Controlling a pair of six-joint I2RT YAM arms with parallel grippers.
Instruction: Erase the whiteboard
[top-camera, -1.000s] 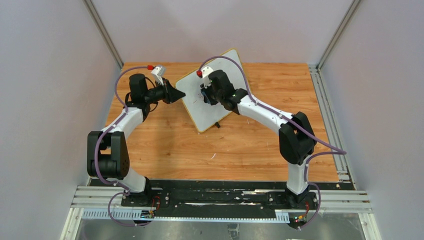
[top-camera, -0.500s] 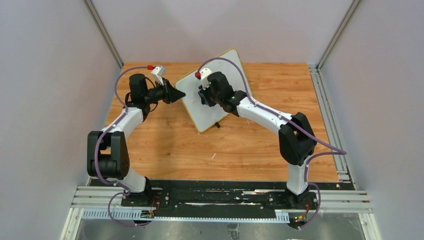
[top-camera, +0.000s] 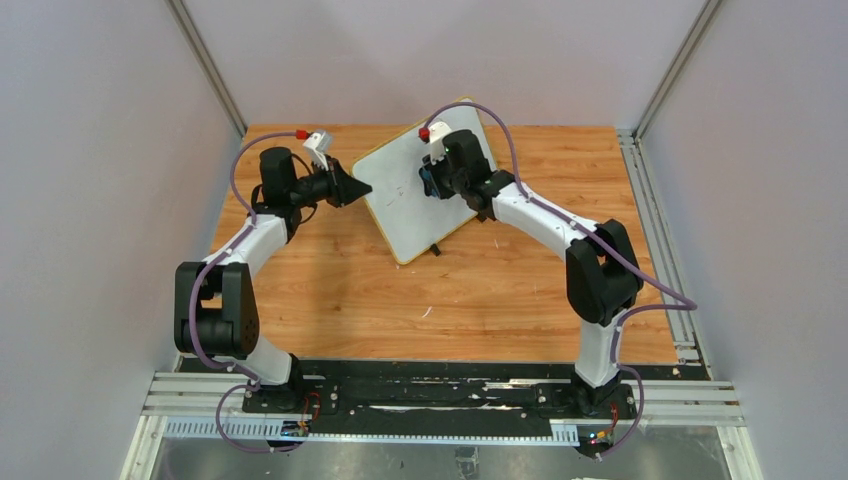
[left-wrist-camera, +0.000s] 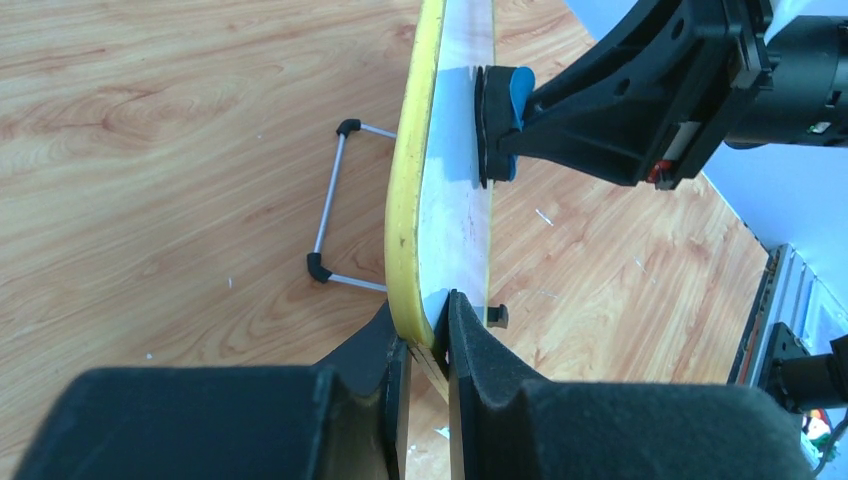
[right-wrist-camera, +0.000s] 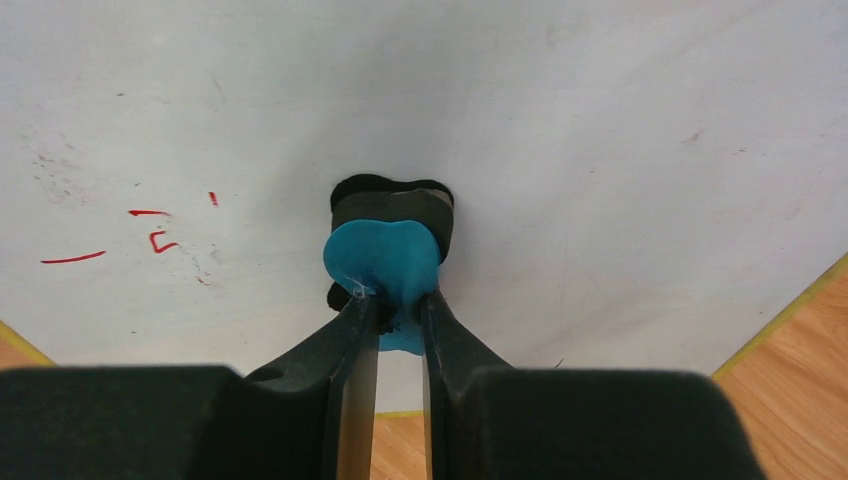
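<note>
The whiteboard (top-camera: 405, 200), white with a thin yellow frame, stands tilted at the back middle of the table. My left gripper (top-camera: 362, 189) is shut on its left edge; in the left wrist view the jaws (left-wrist-camera: 428, 345) pinch the yellow rim (left-wrist-camera: 405, 200). My right gripper (top-camera: 430, 180) is shut on a blue eraser with a black pad (right-wrist-camera: 385, 255) and presses it against the board's face (right-wrist-camera: 600, 150). The eraser also shows in the left wrist view (left-wrist-camera: 500, 120). A few short red marks (right-wrist-camera: 150, 230) remain left of the eraser.
The board's wire stand with black feet (left-wrist-camera: 325, 215) rests on the wooden table (top-camera: 480, 280) behind it. Grey walls enclose the table on three sides. A metal rail (top-camera: 660, 220) runs along the right edge.
My right gripper has moved with the eraser up and to the right across the board, toward its far corner. The left gripper and the board have stayed put.
</note>
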